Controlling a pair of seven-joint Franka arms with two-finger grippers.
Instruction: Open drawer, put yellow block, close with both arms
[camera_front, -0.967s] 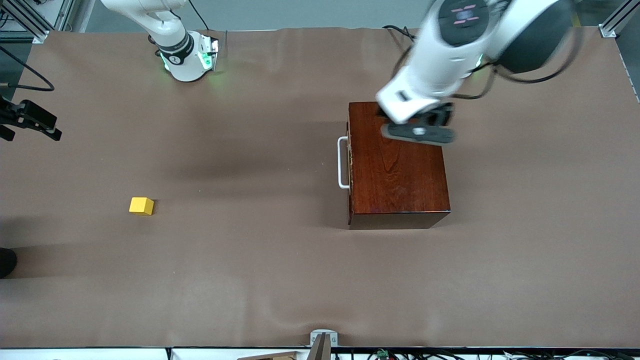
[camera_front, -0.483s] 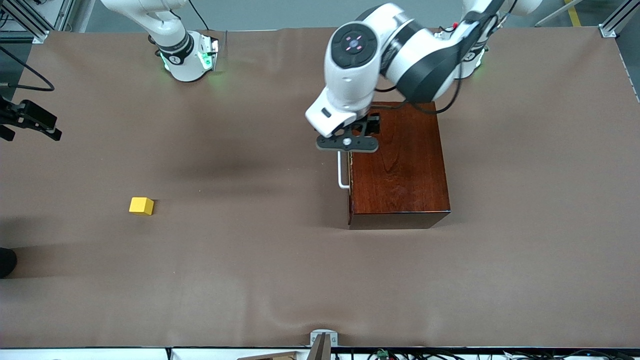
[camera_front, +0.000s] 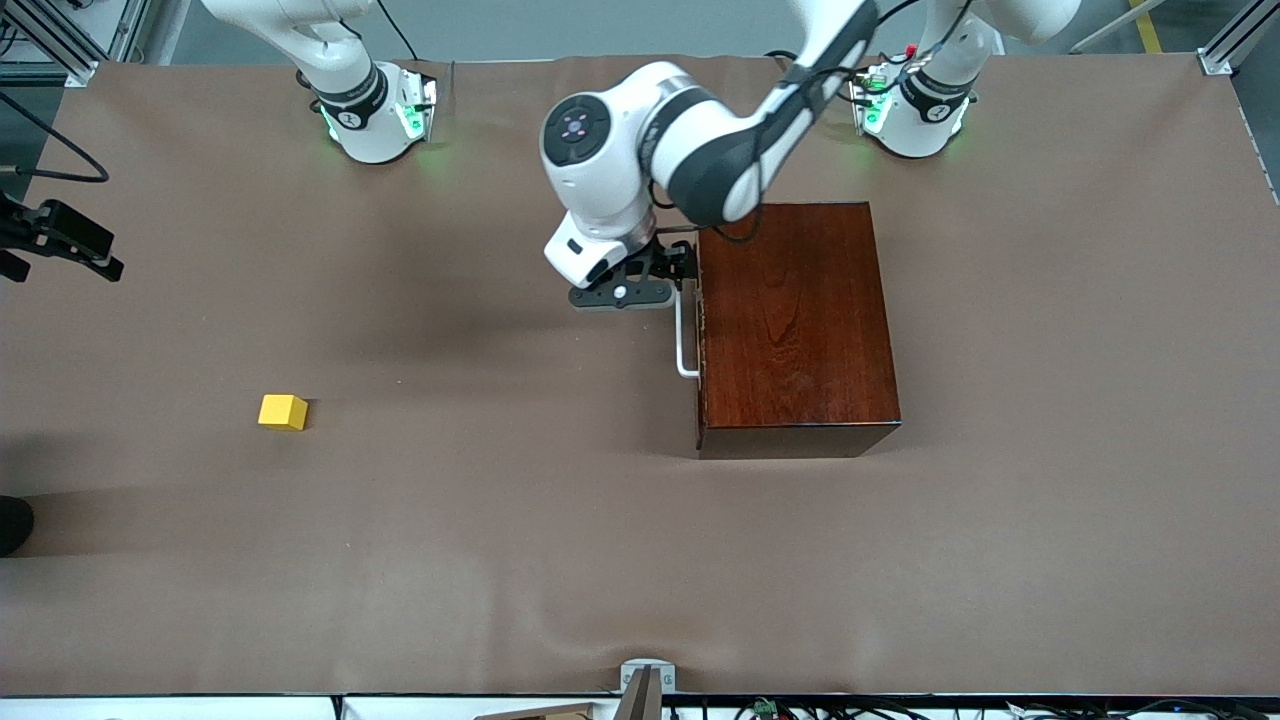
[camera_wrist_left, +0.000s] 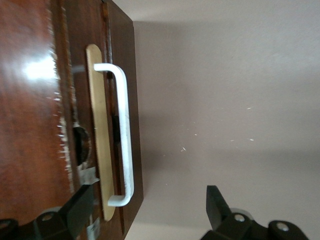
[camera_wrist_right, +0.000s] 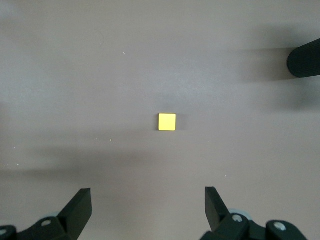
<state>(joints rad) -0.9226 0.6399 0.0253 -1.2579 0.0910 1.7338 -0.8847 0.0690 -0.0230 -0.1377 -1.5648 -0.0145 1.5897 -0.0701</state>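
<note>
Handle (camera_wrist_left: 124, 135): slim white U-bar

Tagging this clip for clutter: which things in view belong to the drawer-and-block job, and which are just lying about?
Job:
- drawer, shut, with white handle
- yellow block, toward the right arm's end
- left gripper, open, above the handle
- right gripper, open, high over the block

Lying about:
- a black cylinder on the brown table cover

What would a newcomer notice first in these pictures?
The dark wooden box, toward the left arm's end of the table, with the open left gripper at its white handle. The small yellow block lies alone toward the right arm's end, below the open right gripper.
</note>
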